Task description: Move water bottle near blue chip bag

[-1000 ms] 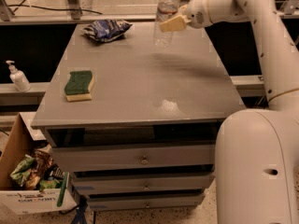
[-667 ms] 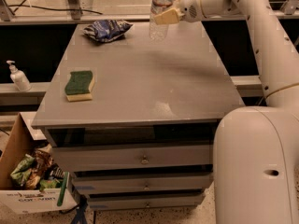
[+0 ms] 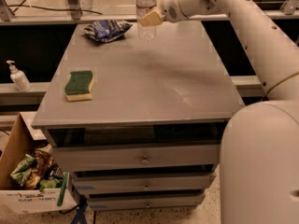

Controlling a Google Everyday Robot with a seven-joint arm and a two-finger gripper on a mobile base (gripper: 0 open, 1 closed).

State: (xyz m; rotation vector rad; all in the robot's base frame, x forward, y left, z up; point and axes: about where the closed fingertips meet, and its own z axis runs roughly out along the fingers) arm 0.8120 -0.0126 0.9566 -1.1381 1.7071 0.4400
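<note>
The water bottle (image 3: 146,10) is a clear plastic bottle with a pale label band, upright over the far edge of the grey cabinet top (image 3: 154,78). My gripper (image 3: 149,17) is shut on the bottle around its middle, and my white arm reaches in from the right. The blue chip bag (image 3: 106,30), dark blue and wrinkly, lies at the far left of the top, a short way left of the bottle. I cannot tell whether the bottle's base touches the surface.
A green-and-yellow sponge (image 3: 79,84) lies on the left side of the top. A small white pump-top bottle (image 3: 17,76) stands on a ledge to the left. A cardboard box (image 3: 32,181) of snack packets sits on the floor at lower left. Drawers (image 3: 145,160) face front.
My gripper has carried the water bottle to the left along the far edge, closer to the blue chip bag. The bag and sponge have not moved.
</note>
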